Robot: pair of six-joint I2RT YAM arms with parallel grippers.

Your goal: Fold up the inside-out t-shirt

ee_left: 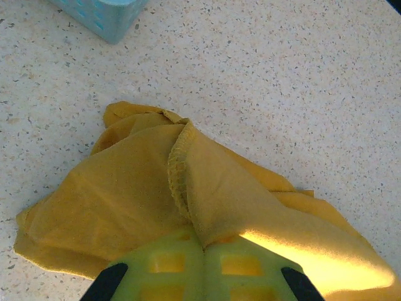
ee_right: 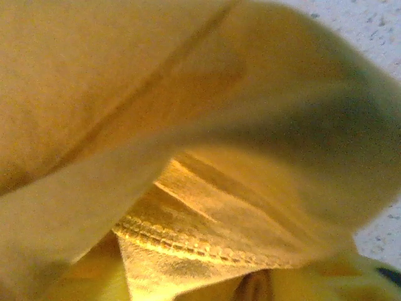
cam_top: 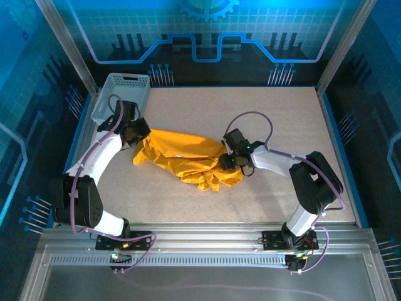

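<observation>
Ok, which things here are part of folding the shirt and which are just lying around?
In the job: yellow t-shirt, bunched up; left pincer, shut on its edge; right pincer, at its other end.
Lying about: light blue basket, far left corner.

Basket (ee_left: pixel 100 15) cropped at the top edge; t-shirt (ee_right: pixel 188 125) folds (too close) blurred at the right wrist

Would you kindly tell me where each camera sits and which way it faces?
Top external: above and behind, looking down on table, both arms, t-shirt, basket.
Left wrist: looks past left gripper, shut on t-shirt, toward basket.
Right wrist: pressed close to t-shirt folds, table beyond.
Shared: all see the t-shirt; top and left wrist share the basket.
</observation>
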